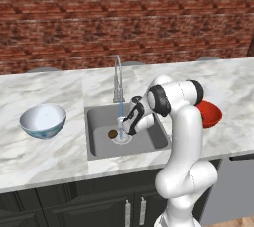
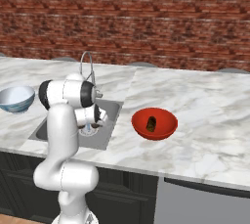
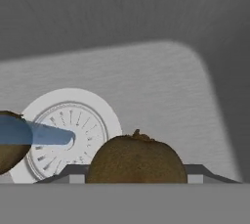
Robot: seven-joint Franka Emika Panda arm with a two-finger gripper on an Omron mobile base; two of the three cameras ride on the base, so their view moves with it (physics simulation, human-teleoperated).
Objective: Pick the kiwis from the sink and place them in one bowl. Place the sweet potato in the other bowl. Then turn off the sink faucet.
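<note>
Kiwi seated between the two dark finger tips of the gripper, low inside the sink; the jaws stand narrowed against its flanks at about 3 and 9 o'clock, so the fruit appears pinched across its middle, though whether it is lifted clear of the basin floor cannot be told. A second kiwi lies at 9 o'clock of the drain, partly crossed by the blue water stream that falls from the sink faucet. In the right base view the sweet potato rests in the red bowl, while the white bowl, at 9 o'clock of the sink in the left base view, holds nothing visible. Judged as an object, a kiwi is light, fairly firm and round, likely wet and slippery here; a hold across the widest girth, centred on the pads, should resist rolling, and moderate squeeze should avoid bruising.
</note>
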